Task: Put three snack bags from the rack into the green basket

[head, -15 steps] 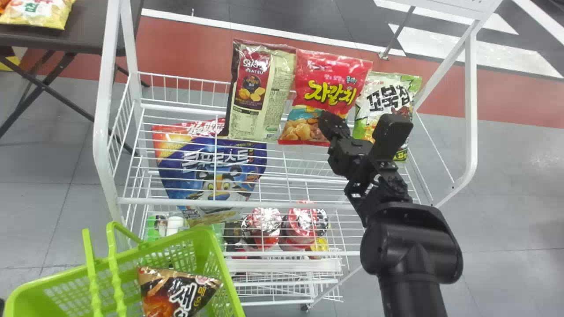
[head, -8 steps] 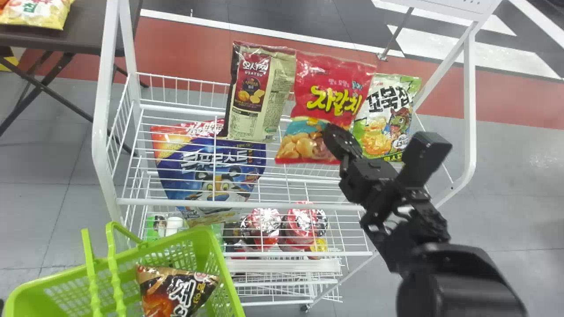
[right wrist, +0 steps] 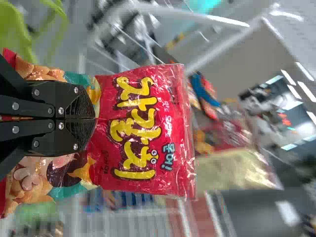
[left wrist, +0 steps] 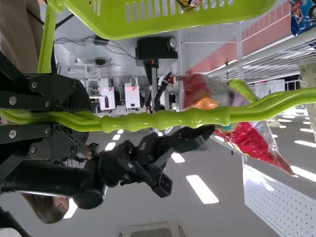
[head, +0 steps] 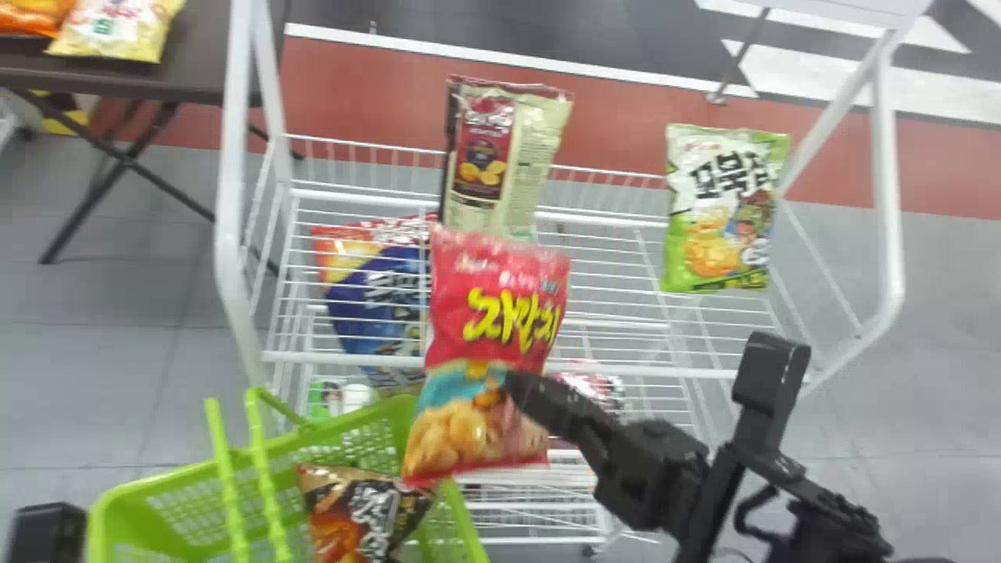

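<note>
The right gripper (head: 522,389) has the red snack bag (head: 500,313) pinched at its lower half, level with the rack's front edge — the bag's top leans right, and its bottom overlaps the green basket's (head: 176,489) far right corner in the head view. Big yellow lettering crosses the red part, with smaller print above it and a picture of puffs below. In the right wrist view the fingertips press into the bag just under that lettering.

The left gripper (head: 48,532) is by the basket's left side, closed around the basket handle (left wrist: 168,119).

Inside the basket lies a dark snack bag (head: 360,512) with white lettering, nearer the right wall than the left; in the head view its tip meets the red bag's bottom edge.

On the white wire rack (head: 469,362), a brown-and-cream bag (head: 500,156) stands at the back edge, left of the middle, pale print on its dark red panel. A green-and-white bag (head: 723,211) with bold dark lettering stands toward the back right corner — a broad gap parts the two. A blue bag (head: 379,305) shows through the wires near the rack's left side.
</note>
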Robot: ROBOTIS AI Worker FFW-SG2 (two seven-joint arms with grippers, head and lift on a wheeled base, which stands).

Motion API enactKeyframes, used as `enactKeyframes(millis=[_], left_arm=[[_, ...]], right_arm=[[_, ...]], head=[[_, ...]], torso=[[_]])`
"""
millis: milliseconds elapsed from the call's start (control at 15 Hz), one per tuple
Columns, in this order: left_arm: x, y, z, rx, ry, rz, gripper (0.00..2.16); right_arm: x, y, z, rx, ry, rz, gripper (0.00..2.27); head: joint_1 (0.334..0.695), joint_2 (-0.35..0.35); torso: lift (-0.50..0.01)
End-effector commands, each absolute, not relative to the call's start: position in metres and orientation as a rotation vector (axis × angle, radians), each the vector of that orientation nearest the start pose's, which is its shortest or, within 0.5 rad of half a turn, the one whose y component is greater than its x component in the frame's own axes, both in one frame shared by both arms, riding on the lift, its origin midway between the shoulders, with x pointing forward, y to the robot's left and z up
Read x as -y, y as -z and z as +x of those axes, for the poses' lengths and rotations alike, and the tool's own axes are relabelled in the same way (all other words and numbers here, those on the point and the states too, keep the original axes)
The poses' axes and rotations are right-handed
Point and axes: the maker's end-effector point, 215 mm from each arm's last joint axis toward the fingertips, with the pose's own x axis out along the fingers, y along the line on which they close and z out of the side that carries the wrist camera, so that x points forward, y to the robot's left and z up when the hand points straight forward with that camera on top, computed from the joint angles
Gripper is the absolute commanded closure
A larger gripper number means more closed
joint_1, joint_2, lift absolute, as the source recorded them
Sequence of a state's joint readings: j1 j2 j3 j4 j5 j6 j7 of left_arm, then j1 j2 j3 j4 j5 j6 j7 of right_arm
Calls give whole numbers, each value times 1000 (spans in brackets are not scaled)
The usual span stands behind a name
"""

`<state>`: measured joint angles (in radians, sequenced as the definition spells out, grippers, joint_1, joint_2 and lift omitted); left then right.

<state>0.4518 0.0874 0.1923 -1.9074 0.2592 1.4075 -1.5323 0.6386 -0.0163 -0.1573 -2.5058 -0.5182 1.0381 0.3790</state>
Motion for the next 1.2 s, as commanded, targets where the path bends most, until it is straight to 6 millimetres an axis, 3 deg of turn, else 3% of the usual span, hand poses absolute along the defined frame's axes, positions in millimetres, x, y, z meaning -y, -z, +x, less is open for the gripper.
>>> enactKeyframes(millis=[0, 133, 200, 333, 400, 467, 533, 600, 667, 800, 933, 1000, 1133], left_arm=[[-86, 425, 194, -1007, 1158, -1264, 2148], [-87, 425, 194, -1010, 1158, -1264, 2148], [-85, 423, 194, -1008, 1164, -1262, 2148], [-84, 422, 196, -1005, 1170, -1260, 2148], [-83, 421, 197, -1006, 1175, -1259, 2148], [-83, 421, 197, -1006, 1173, -1258, 2148], [-83, 420, 197, -1004, 1176, -1259, 2148], [-83, 420, 196, -1005, 1176, -1260, 2152], [-84, 421, 196, -1004, 1172, -1261, 2148], [-85, 421, 195, -1002, 1169, -1266, 2148], [-86, 421, 195, -1001, 1169, -1266, 2148], [-86, 421, 195, -1001, 1169, -1266, 2148], [-86, 421, 195, -1001, 1169, -1266, 2148]], right_arm=[[73, 379, 282, -759, -641, 550, 2253], [56, 383, 268, -808, -683, 569, 2250], [48, 395, 263, -840, -690, 558, 2250], [31, 423, 252, -908, -708, 531, 2246], [22, 437, 250, -928, -723, 512, 2094], [17, 448, 248, -951, -734, 486, 1767], [12, 455, 243, -969, -754, 454, 809], [9, 453, 242, -960, -768, 448, -2], [10, 446, 245, -942, -778, 454, -2], [33, 421, 265, -865, -748, 452, 22], [74, 396, 289, -788, -685, 503, 36], [101, 385, 304, -745, -642, 523, 36], [156, 367, 332, -664, -542, 549, 36]], head=[[695, -78], [695, -9], [695, 52], [695, 90], [695, 109], [695, 126], [695, 147], [695, 185], [695, 200], [695, 213], [695, 185], [695, 104], [695, 6]], torso=[[0], [0], [0], [0], [0], [0], [0], [0], [0], [0], [0], [0], [0]])
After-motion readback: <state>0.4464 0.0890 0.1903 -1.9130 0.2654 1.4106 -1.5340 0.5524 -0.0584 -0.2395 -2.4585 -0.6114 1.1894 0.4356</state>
